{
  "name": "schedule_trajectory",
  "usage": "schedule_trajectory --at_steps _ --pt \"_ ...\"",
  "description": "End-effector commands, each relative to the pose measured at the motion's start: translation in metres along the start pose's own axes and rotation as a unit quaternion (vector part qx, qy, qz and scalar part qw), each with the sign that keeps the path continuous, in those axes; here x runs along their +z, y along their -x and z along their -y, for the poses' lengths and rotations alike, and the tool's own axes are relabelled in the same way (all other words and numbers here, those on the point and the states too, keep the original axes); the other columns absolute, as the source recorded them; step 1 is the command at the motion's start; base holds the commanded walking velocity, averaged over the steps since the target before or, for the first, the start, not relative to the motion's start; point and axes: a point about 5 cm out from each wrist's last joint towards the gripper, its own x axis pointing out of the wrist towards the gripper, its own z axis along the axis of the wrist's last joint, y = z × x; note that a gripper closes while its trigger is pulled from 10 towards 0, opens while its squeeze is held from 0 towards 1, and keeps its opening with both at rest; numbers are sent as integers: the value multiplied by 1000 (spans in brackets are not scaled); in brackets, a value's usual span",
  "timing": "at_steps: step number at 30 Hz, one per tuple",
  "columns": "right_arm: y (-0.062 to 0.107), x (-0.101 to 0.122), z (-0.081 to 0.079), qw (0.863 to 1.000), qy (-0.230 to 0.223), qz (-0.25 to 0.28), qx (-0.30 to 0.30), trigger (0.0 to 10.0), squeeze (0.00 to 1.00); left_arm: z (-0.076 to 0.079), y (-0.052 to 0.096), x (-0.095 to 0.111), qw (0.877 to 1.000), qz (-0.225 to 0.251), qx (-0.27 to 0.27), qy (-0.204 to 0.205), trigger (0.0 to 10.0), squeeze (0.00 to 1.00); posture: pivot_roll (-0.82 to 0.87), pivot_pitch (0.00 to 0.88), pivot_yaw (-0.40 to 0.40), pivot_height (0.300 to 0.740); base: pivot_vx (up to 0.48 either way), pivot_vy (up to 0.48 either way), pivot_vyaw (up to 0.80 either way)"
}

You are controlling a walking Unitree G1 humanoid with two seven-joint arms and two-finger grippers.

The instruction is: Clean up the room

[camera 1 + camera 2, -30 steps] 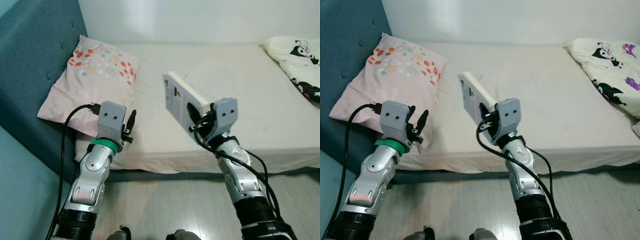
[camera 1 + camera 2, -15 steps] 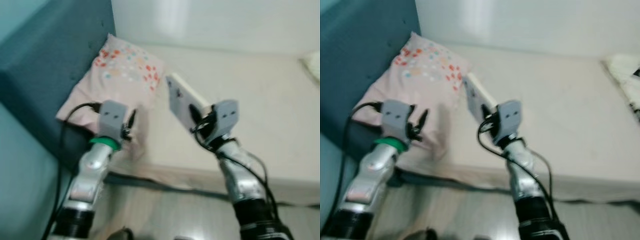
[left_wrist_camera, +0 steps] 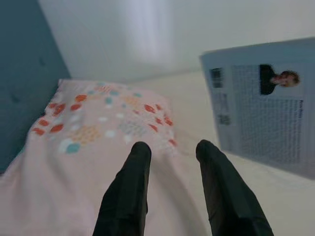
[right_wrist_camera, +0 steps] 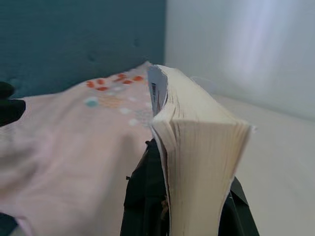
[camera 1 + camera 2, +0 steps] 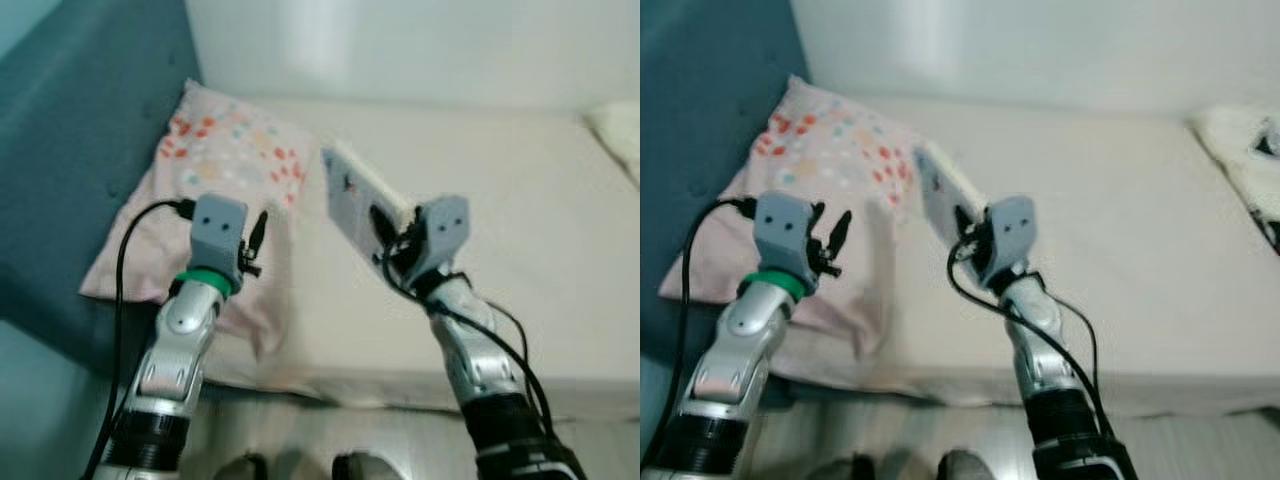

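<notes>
— Left eye view first: what did the right gripper (image 5: pixel 385 232) have?

— It was clamped on a thick book (image 5: pixel 357 195), held up over the near part of the bed (image 5: pixel 520 250). The book's pale back cover faced left, tilted, and its page edges faced up and right. In the right wrist view the two black fingers pinched the lower edge of the book (image 4: pixel 197 147), one on each side of the block of cream pages.

— And the left gripper (image 5: pixel 257 233)?

— Empty, with its fingers (image 3: pixel 129 191) parted by a narrow gap. It hung over the near right edge of the pink pillow (image 5: pixel 215 170), which lay at the far left of the bed against the dark teal headboard (image 5: pixel 70 130). The pillow had orange, red and teal spots.

— How close were the two?

— Near each other but apart. From the left wrist view the book's back cover (image 3: pixel 266 103) showed just to the right, with a barcode, printed text and a small portrait photo.

— Anything else?

— A white wall (image 5: pixel 400 45) ran behind the bed, a patterned white blanket (image 5: pixel 1245 150) lay at the far right, and the head views were blurred.
</notes>
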Motion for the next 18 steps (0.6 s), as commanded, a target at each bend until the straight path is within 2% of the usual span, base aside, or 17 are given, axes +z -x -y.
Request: schedule_trajectory --at_steps 1,8,13,18 --pt "3 3 7 1000 1 9 -11 10000 0 3 3 -5 1000 -10 -7 2 10000 0 -84 50 19 720 0 0 0" --pt "5 -4 4 999 -43 0 -24 10000 0 5 5 -8 1000 -13 -11 4 10000 0 -80 56 21 720 0 0 0" --pt "6 -7 6 998 -56 -1 -37 10000 0 5 6 -8 1000 -15 -13 4 10000 0 -80 57 24 720 0 0 0" --pt "4 -8 9 996 -69 3 -55 10000 0 5 5 -8 1000 -15 -15 3 10000 0 -79 57 27 695 0 0 0"
